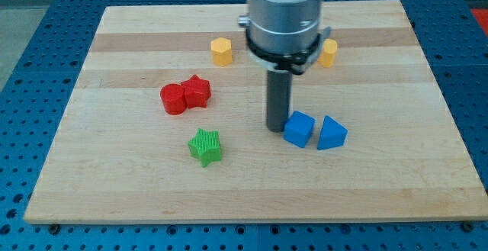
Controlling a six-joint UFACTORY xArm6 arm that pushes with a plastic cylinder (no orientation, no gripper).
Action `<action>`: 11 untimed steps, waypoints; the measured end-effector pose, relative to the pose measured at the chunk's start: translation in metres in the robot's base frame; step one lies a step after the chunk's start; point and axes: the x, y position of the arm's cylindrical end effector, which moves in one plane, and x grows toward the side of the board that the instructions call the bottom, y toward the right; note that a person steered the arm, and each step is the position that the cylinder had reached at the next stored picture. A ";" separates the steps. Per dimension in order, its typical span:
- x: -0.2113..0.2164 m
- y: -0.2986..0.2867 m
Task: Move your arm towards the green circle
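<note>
Although the task names a green circle, no such block shows anywhere on the wooden counter (427,167). It may lie hidden behind the arm's wide grey body (286,11), but that cannot be told.

The arm carries no hand, so nothing is spread, pressed together or pinching. It ends in a dark rod whose tip (276,130) rests on the board just left of the blue cube (299,129), touching it or nearly so.

The blue triangle (332,133) sits just right of the cube. At the view's left, a red cylinder (173,99) and a red star (197,91) touch each other. The green star (205,146) stands below them, apart and left of the tip. A yellow hexagon (221,51) lies near the view's top, and a second yellow block (329,53), its shape unclear, peeks out from behind the arm.

Counted, that makes two blue, two red, two yellow and one green, seven blocks in all.

Going by these ribbed plastic pieces, the circle is probably small, light and stiff and would slide easily on smooth wood. It could only be pushed low on its side. A round wall would likely slip off an off-centre push, so the approach should aim at its middle.
</note>
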 end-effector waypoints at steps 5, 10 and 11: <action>-0.108 0.037; -0.230 -0.030; -0.228 -0.022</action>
